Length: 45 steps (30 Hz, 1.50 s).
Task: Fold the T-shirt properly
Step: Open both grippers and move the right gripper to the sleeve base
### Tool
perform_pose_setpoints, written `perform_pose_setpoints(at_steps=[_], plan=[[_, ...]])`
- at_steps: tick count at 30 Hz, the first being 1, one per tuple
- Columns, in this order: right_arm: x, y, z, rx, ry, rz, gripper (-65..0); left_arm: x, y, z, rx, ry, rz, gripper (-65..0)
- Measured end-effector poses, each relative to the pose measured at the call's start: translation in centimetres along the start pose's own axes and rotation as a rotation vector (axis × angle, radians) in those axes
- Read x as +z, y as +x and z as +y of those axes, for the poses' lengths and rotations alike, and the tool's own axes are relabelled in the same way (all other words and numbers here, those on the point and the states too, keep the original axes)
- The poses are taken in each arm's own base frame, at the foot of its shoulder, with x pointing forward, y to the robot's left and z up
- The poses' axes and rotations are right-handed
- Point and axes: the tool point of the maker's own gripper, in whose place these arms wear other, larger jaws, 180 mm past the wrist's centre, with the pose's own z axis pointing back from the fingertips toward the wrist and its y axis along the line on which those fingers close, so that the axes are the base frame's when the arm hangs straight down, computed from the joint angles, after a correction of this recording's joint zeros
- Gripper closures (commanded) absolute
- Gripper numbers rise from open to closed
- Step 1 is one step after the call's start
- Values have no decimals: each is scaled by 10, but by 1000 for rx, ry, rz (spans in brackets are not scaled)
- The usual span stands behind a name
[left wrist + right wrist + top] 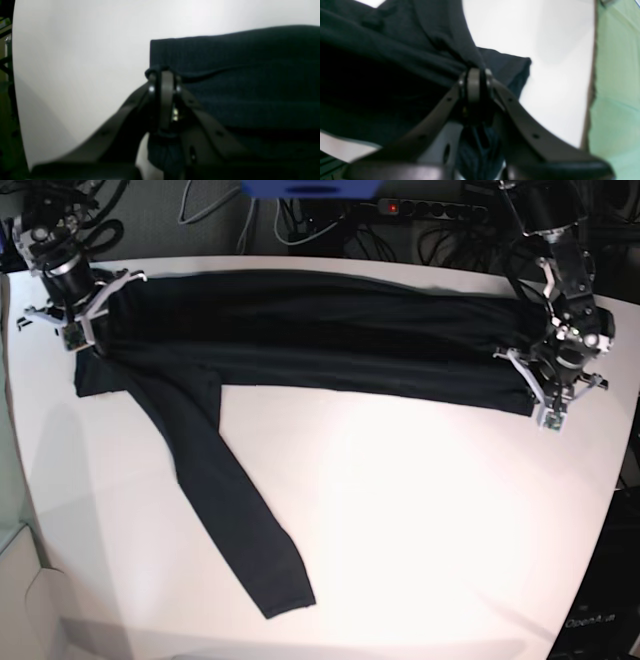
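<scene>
At the lower middle of the base view, nearest to me, I see the loose end of a sleeve (265,555) lying on the white table (420,520). It runs up and left in a slanting strip toward the body of the T-shirt (330,345), which lies in a long band across the upper part of the frame. I judge that this sleeve is outside the fold and needs tucking in later.

At the left of the frame, my right gripper (476,75) is clamped on the T-shirt, close to where the sleeve leaves the band. At the right, my left gripper (163,77) is clamped on the fabric near the other end. I take it that I hold both ends so the edge between them travels straight and the layer doubles over evenly; one hand alone would probably let the thin cloth sag or twist.

Farther up the frame, behind the gripped edge, more of the dark cloth spreads beneath and beyond it, likely the layer that this fold is meant to meet. I should keep both grips level, since unequal motion could skew the band.
</scene>
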Motion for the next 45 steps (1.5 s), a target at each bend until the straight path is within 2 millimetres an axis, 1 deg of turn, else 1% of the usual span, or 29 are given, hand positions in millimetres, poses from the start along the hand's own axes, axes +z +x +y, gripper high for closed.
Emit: perform_pose_setpoints(at_steps=[4, 7, 10, 12, 14, 16, 18, 19, 20, 23, 24, 26, 28, 30, 32, 36, 38, 40, 41, 42, 45], plan=[[4, -15, 0, -36, -15, 36, -9, 0, -3, 0, -6, 5, 11, 0], [1, -29, 7, -78, -6, 65, -10, 1, -11, -2, -11, 1, 28, 0], [-1, -42, 10, -101, 0, 98, -10, 2, -14, -2, -13, 2, 36, 0], [-1, -46, 11, -104, 3, 110, -11, 2, -14, -1, -11, 4, 34, 0], [-1, -46, 10, -103, 2, 106, -13, 3, -18, -3, -12, 0, 36, 0], [-2, -45, 9, -102, 2, 105, -36, 3, -22, -3, -13, -2, 44, 0], [-1, -43, 8, -94, 0, 102, -88, 3, -21, -2, -14, 1, 43, 0], [-2, -42, 5, -85, -1, 102, -119, 3, -20, -3, -15, 0, 43, -16], [-3, -39, 0, -76, -13, 101, -148, 3, -20, -3, -15, -1, 42, -53], [-8, -18, -9, -60, -32, 39, -223, 3, -19, -3, -8, -3, 38, -192], [-9, -13, -12, -44, -35, 30, -244, 3, -19, -3, -7, -3, 37, -228], [-11, -1, -17, -26, -45, 5, -269, 3, -19, -11, -38, -50, 32, -258], [-20, 19, -19, -18, -49, -40, -282, 4, -18, -19, -65, -94, 25, -257], [-33, 45, -23, -18, -49, -109, -293, 5, -17, -18, -57, -98, 21, -258], [-47, 65, -27, -9, -43, -148, -301, 5, -19, -15, -38, -90, 20, -258], [-81, 73, -28, 30, 5, -67, -310, 6, -21, -14, -23, -84, 21, -258], [-100, 80, -27, 44, 35, -34, -310, 6, -21, -12, -27, -81, 24, -258], [-117, 96, -30, 46, 51, -49, -310, 6, -21, -12, -27, -80, 26, -258], [-125, 100, -28, 40, 68, -52, -310, 6, -22, -11, -29, -78, 28, -258], [-135, 101, -27, 31, 82, -42, -310, 6, -21, -11, -29, -78, 28, -258], [-159, 94, -14, 9, 144, 13, -310, 6, -22, -11, -29, -77, 32, -257]])
